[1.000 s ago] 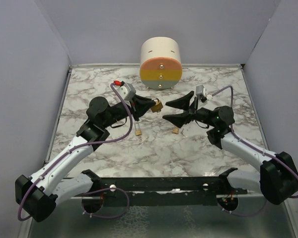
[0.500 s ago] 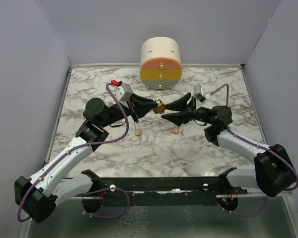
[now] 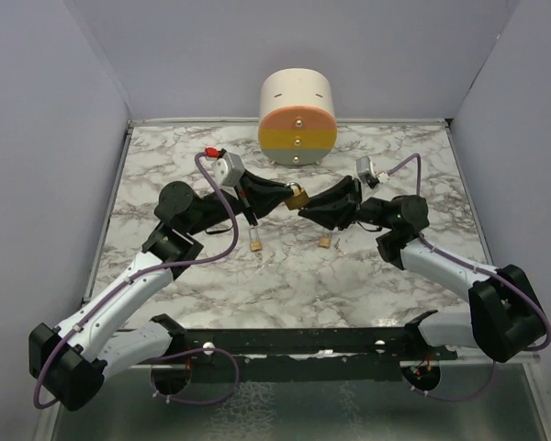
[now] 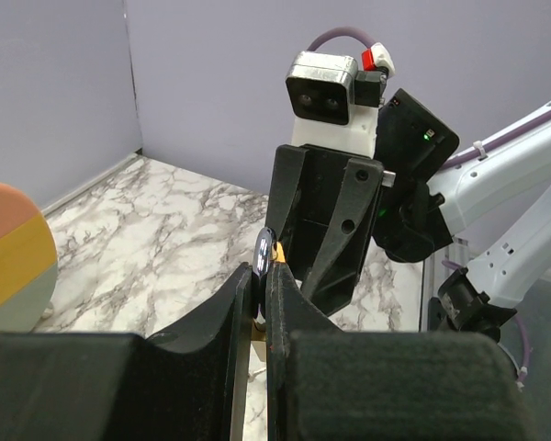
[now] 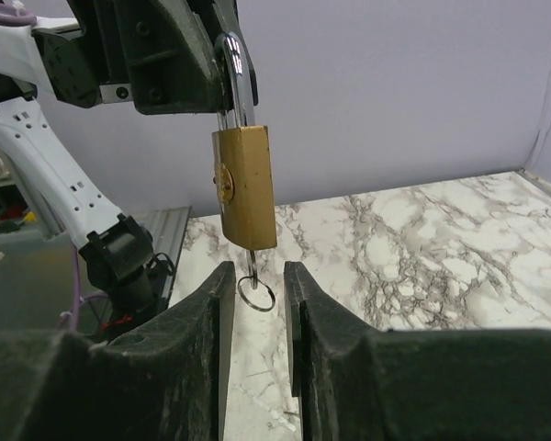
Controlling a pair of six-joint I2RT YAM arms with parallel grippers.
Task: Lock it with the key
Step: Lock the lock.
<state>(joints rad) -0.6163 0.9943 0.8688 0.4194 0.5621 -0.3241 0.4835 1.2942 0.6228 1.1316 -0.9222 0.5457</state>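
Note:
A brass padlock [image 5: 245, 186] hangs in mid-air above the marble table [image 3: 404, 156], body pointing down. My left gripper [image 3: 289, 195] is shut on its steel shackle [image 4: 264, 253], which is pinched between the two black fingers. A key [image 5: 254, 265] sticks out of the padlock's underside, and a wire ring [image 5: 256, 295] dangles from it. My right gripper [image 5: 254, 271] faces the left one just under the padlock [image 3: 297, 197]. Its jaws stand narrowly apart on either side of the key and ring, with a gap showing on both sides.
A cream cylinder [image 3: 297, 115] with orange, yellow and green bands lies at the back centre. Two small brass pieces [image 3: 255, 243] [image 3: 324, 243] lie on the table below the grippers. Purple walls close in the left, right and back.
My right gripper has hardly moved, but its jaws have narrowed around the key. My left gripper carried the padlock slightly right and up.

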